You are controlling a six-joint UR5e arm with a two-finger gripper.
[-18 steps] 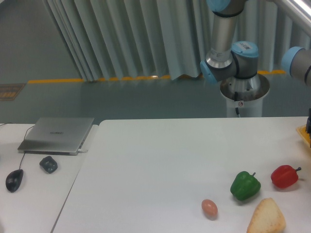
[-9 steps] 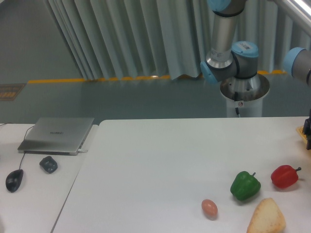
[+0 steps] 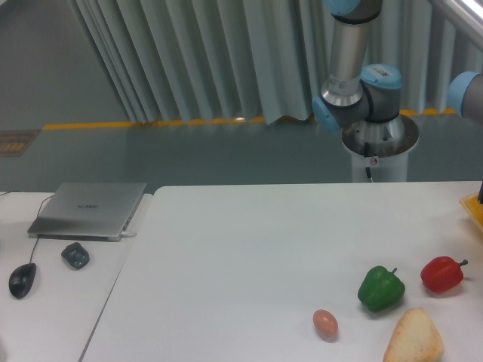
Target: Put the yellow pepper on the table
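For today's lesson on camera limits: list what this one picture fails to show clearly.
- Tool: out of view past the right edge, so open or shut is unknown.
- Yellow pepper: not visible; only a yellow sliver shows at the right edge, too cropped to identify.
- Bread: bottom cut off by the lower edge.

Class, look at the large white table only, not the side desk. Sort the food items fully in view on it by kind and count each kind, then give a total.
Peppers: 2, the green pepper and the red pepper
Eggs: 1, the brown egg
Bread: 0, the bread wedge is cut off by the lower edge
Total: 3

A yellow object is cut off at the right edge and is not counted.
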